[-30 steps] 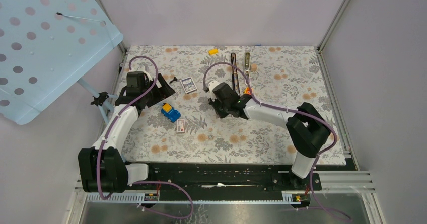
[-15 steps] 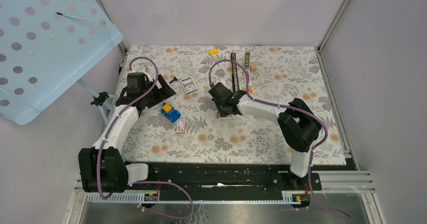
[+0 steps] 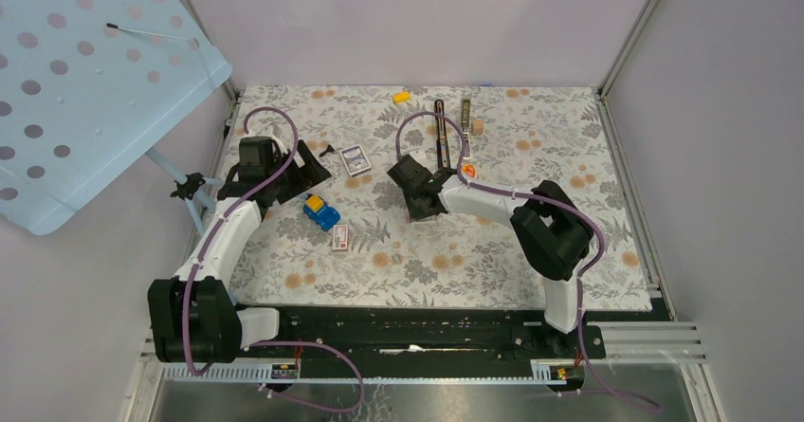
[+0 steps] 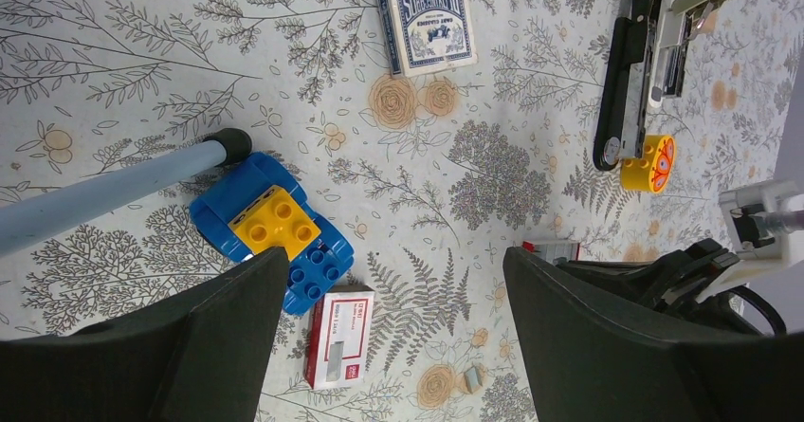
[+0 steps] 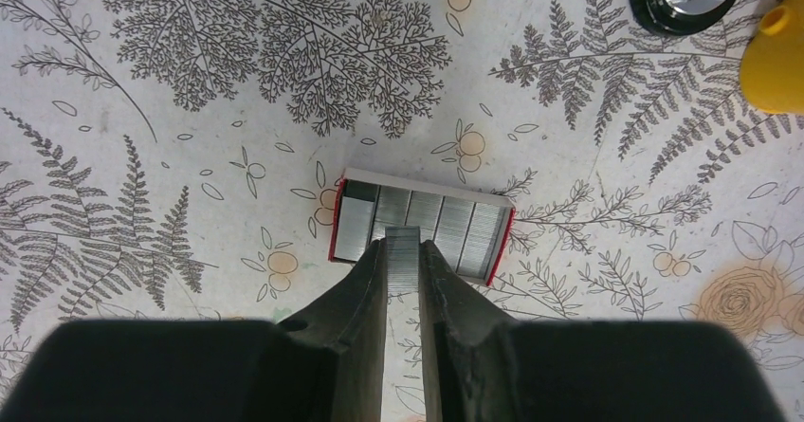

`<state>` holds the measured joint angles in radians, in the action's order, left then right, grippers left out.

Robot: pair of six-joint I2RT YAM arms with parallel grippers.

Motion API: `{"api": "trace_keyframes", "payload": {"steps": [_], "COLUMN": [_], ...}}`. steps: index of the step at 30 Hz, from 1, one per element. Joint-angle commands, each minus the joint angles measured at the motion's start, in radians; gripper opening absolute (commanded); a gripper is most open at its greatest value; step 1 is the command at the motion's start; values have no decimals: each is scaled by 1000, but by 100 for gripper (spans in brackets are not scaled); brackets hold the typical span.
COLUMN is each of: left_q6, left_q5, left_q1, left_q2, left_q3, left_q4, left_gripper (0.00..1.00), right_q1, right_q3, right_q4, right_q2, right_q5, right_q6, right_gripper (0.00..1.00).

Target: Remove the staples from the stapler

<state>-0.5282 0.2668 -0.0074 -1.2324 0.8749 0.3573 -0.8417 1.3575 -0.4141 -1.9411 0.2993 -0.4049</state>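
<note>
The long black stapler (image 3: 441, 134) lies opened at the back middle of the mat, with its silvery rail (image 3: 465, 116) beside it. Both show in the left wrist view, body (image 4: 624, 71) and rail (image 4: 685, 22). My right gripper (image 5: 403, 249) is shut on a strip of staples (image 5: 402, 236) and holds it at the near edge of an open red-white box (image 5: 493, 244) filled with staple strips. In the top view that gripper (image 3: 422, 204) is just in front of the stapler. My left gripper (image 4: 398, 337) is wide open and empty, above the mat left of centre.
A blue and yellow toy car (image 4: 275, 232), a closed red-white staple box (image 4: 337, 339) and a blue card box (image 4: 427, 9) lie near the left gripper. A light-blue pole (image 4: 114, 190) rests by the car. A yellow-orange block (image 4: 649, 163) sits at the stapler's near end.
The right arm has swung its elbow and wrist to the left, and its gripper now sits a little lower over the open box. The left arm has not moved.
</note>
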Motion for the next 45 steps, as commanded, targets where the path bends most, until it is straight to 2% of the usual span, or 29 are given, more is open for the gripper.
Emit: {"api": "trace_keyframes", "payload": {"steps": [1, 30, 45], "left_q6": [-7, -7, -7], "left_q5": [18, 27, 28], "left_q1": [26, 33, 35], "left_q2": [4, 4, 7], "left_q3": [1, -1, -1], "left_q4": [-47, -49, -50], "left_gripper": [88, 88, 88], "right_q1": [-1, 5, 6], "right_q3": [37, 37, 35], "right_q4": [-20, 43, 51], "right_q2": [-15, -50, -44], "right_q5": [39, 33, 28], "right_q6": [-46, -52, -56], "right_gripper": [15, 19, 31]}}
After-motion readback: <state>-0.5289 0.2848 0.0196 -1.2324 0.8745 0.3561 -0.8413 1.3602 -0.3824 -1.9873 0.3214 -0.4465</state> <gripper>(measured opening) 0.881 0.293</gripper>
